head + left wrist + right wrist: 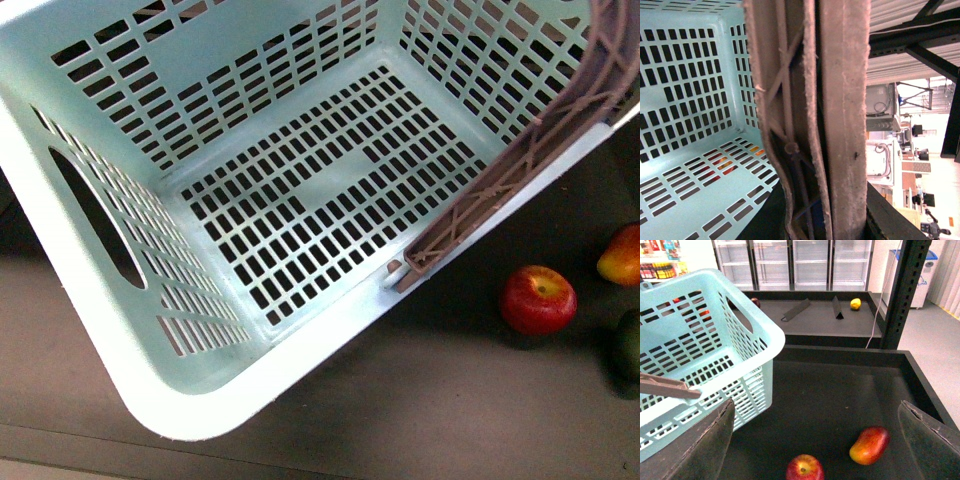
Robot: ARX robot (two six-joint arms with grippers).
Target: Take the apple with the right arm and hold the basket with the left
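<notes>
I am hovering my right pincer [816, 405] with its fingers spread wide and nothing between them. The apple [805, 467] is lying under that gap on the dark shelf floor [840, 390], just outside the basket [755, 325], off the wall where the brown handle [520, 170] is hinged. I am judging that the best descent is straight down over the apple's crown, with the fingers straddling its widest part, because glossy round skin is likely to slip out of a shallow pinch. The orange-red fruit [869, 445] is sitting near the apple, farther from the basket, so I am aiming to close on a line that misses it. My left pincer [815, 125] appears to be clamped on the handle, carrying the basket tilted. I am wanting it held steady so the basket's wall is not swinging toward the apple
</notes>
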